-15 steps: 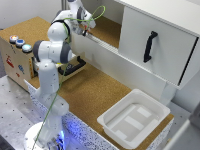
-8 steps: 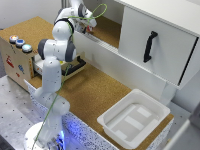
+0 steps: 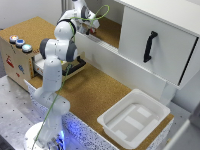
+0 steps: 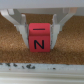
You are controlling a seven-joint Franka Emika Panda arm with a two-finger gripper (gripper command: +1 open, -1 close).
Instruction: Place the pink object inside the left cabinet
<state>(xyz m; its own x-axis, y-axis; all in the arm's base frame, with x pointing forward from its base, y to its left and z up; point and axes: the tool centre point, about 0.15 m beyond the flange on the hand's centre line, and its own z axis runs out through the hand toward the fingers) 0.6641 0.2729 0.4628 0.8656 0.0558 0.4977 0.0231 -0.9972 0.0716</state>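
Observation:
In the wrist view the pink object [image 4: 39, 39], a small reddish-pink cube marked "N", sits squarely between my gripper's [image 4: 39, 36] two pale fingers [image 4: 21, 27], which press on its sides. Cork-brown floor of the left cabinet [image 4: 15, 56] lies just under it, and I cannot tell whether the cube touches it. In the exterior view the gripper [image 3: 92, 27] reaches over the low white front wall [image 3: 112, 57] into the left cabinet [image 3: 111, 31]; the cube is just a small red patch there.
A white door with a black handle [image 3: 150, 46] closes the compartment on the exterior view's right. A white tray [image 3: 135, 120] lies on the cork table. A wooden box with coloured buttons [image 3: 17, 52] and a pulled-out drawer [image 3: 75, 67] stands beside the arm.
The gripper has shifted slightly lower and toward the exterior view's right, deeper into the left cabinet.

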